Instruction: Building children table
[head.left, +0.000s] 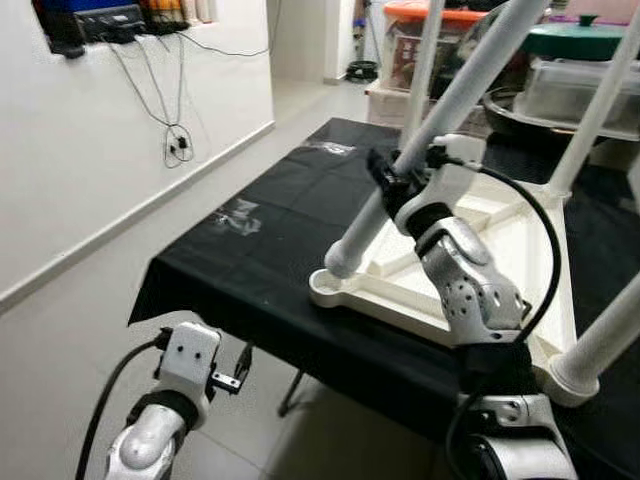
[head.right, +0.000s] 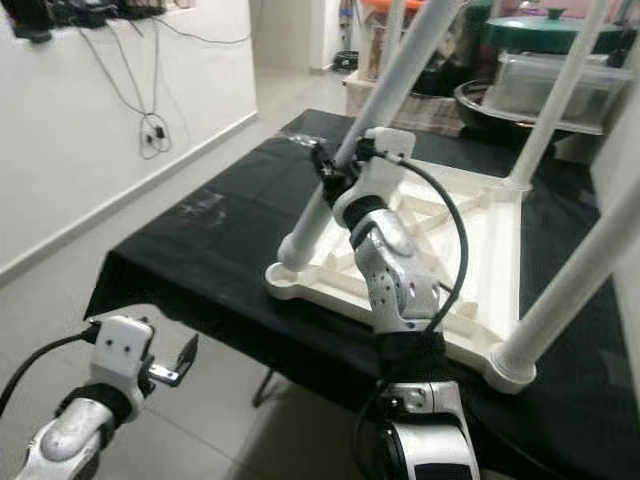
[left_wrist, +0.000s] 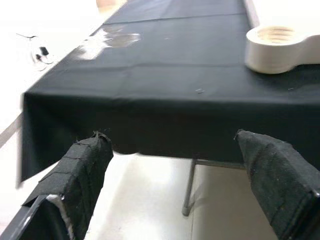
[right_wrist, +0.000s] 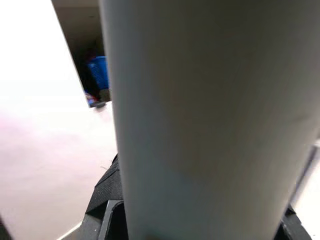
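Gripping a white plastic table leg (head.left: 440, 130), the right gripper (head.left: 392, 172) is clamped near the black-clothed desk's (head.left: 250, 250) front edge; left gripper (left_wrist: 175, 185) hangs spread apart below.

No readable text anywhere

The black cloth (head.left: 250, 260) over the tabletop carries pale marks (head.left: 238, 215), one near its left edge and another farther back, but they are too blurred and glare-washed to tell whether they are print. The storage boxes (head.left: 420, 45) behind are too small and soft to read.
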